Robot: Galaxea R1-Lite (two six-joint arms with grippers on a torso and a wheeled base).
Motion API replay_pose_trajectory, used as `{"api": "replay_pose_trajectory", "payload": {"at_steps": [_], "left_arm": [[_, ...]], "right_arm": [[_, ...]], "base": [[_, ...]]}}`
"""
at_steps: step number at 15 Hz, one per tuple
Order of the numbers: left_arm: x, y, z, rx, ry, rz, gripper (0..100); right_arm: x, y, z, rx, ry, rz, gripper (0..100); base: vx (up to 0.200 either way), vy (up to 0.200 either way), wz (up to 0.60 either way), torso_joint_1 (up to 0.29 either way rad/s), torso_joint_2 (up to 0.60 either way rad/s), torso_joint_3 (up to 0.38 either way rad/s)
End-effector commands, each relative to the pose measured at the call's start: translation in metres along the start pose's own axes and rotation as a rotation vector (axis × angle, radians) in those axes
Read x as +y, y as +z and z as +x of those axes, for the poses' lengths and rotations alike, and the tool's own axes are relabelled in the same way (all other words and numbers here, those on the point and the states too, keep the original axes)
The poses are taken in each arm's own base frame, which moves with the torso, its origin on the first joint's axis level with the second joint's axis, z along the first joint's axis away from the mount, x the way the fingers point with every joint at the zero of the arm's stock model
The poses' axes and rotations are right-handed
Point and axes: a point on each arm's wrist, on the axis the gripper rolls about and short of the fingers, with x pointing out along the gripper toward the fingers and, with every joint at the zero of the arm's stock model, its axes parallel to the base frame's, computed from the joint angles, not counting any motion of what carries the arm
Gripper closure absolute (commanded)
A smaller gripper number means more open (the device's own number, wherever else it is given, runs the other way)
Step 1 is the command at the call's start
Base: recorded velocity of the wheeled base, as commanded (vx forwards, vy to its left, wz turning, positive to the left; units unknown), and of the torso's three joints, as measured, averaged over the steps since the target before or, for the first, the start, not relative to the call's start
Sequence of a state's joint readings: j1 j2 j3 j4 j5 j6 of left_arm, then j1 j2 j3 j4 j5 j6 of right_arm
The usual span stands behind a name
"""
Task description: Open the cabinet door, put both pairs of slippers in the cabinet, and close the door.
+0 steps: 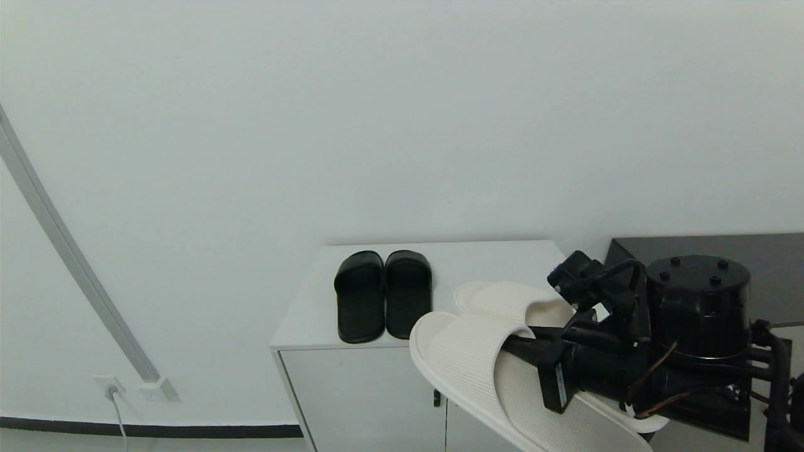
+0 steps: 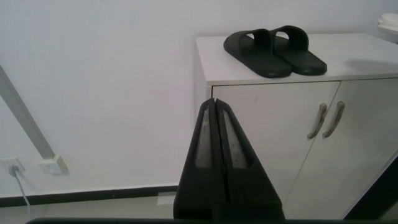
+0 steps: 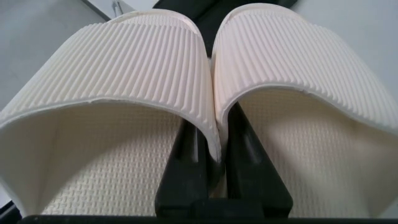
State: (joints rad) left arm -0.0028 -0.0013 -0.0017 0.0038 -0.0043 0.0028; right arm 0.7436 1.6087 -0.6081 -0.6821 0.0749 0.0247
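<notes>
At the far left a wall socket (image 1: 110, 384) with a cable plugged in sits low on the wall, beside the foot of a grey slanted conduit (image 1: 63, 248) whose upper end is cut off by the frame. The left gripper (image 2: 214, 107) hangs in front of the cabinet (image 1: 301, 321), out past its left edge, its two fingers pressed flat together with nothing between them. The cabinet is white and its two doors are closed, the paired handles (image 2: 318, 120) meeting at the middle; in the head view its lower part is cut off and the handles are almost wholly hidden. The black slippers (image 1: 383, 295) lie side by side and touching on the left half of the cabinet top, near its front edge. To their right the white slippers (image 1: 468, 358) are held tilted in the air before the cabinet's right side. The farther one overlaps the top, and I cannot tell whether it touches. The right gripper (image 1: 520, 342) is clamped on them, one finger under each strap and the two inner strap edges pinched between; its fingertips (image 3: 186, 140) are covered by the ribbed straps. Farther right a dark surface (image 1: 772, 248) stands against the wall, partly hidden by the arm.
</notes>
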Motion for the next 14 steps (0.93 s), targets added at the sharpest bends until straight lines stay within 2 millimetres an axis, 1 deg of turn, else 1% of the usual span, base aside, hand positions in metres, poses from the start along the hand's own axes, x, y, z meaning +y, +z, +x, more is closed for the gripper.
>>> {"api": "replay_pose_trajectory", "payload": {"at_steps": [1, 7, 10, 12, 14], "left_arm": [[0.0, 0.0, 0.0, 0.001, -0.001, 0.0, 100], [0.0, 0.0, 0.0, 0.002, 0.001, -0.001, 100], [0.0, 0.0, 0.0, 0.002, -0.001, 0.0, 100], [0.0, 0.0, 0.0, 0.001, -0.001, 0.0, 100], [0.0, 0.0, 0.0, 0.001, -0.001, -0.001, 100]], "right_arm": [[0.0, 0.002, -0.002, -0.012, 0.004, 0.002, 100], [0.0, -0.004, -0.002, 0.014, -0.001, -0.002, 100], [0.0, -0.008, -0.001, 0.03, -0.003, -0.032, 100], [-0.001, -0.015, 0.001, 0.056, -0.005, -0.06, 100], [0.0, -0.015, 0.0, 0.053, -0.001, -0.061, 100]], "base": [[0.0, 0.0, 0.0, 0.0, 0.0, 0.0], [-0.2, 0.0, 0.0, 0.002, 0.0, 0.003], [0.0, 0.0, 0.0, 0.0, 0.0, 0.0], [0.0, 0.0, 0.0, 0.0, 0.0, 0.0], [0.0, 0.0, 0.0, 0.0, 0.0, 0.0]]}}
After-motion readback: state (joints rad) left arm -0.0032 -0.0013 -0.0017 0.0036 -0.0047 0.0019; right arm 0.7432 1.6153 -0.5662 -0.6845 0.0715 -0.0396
